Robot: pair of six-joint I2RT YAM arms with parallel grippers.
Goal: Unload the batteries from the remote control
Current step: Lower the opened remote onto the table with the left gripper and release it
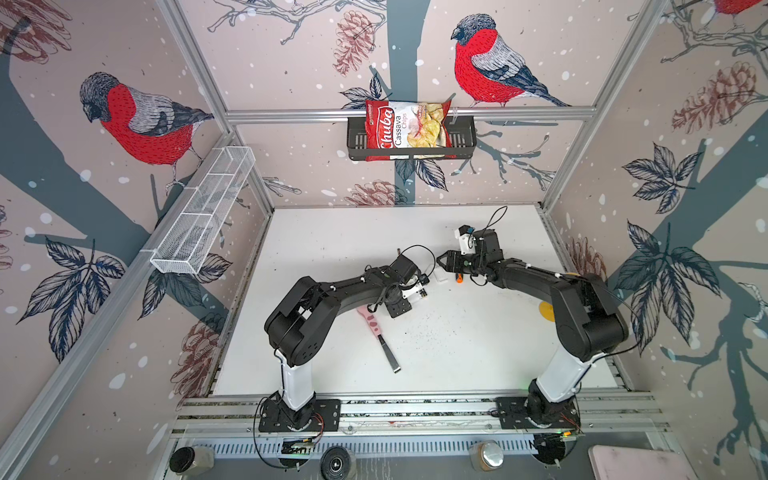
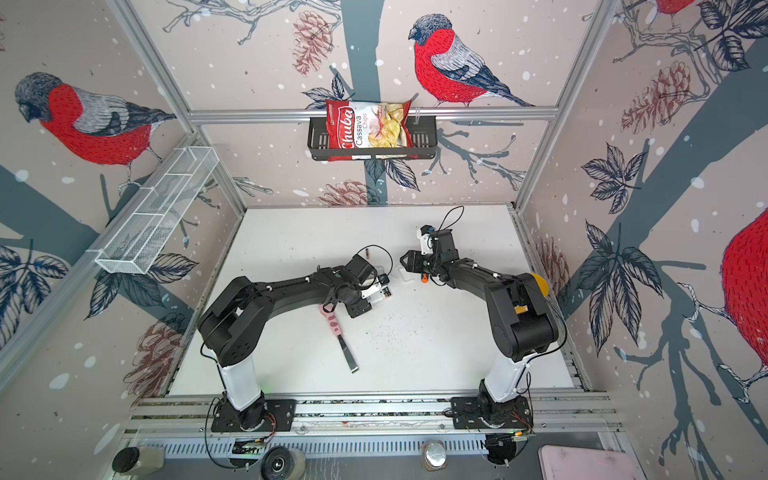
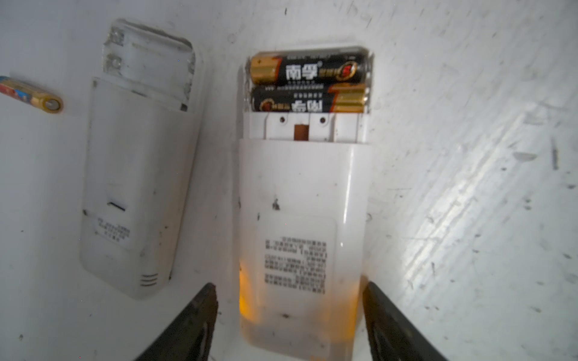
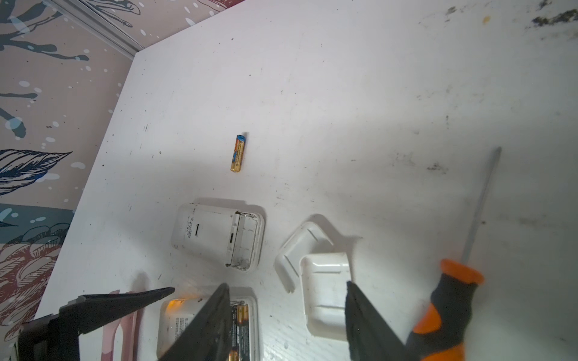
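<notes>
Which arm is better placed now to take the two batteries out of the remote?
Probably the right. The right gripper hangs open near the batteries in the remote; the left gripper straddles the remote's opposite end, better suited to steady it.

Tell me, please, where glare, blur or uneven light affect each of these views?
Left wrist view: a bright glare streak crosses the scuffed white tabletop, and the printed label on the white rectangular remote is blurred. Right wrist view: the orange-and-black screwdriver handle looks soft, while the blue-and-gold battery is sharp. Both top views: even light, no strong glare on the tabletop.
</notes>
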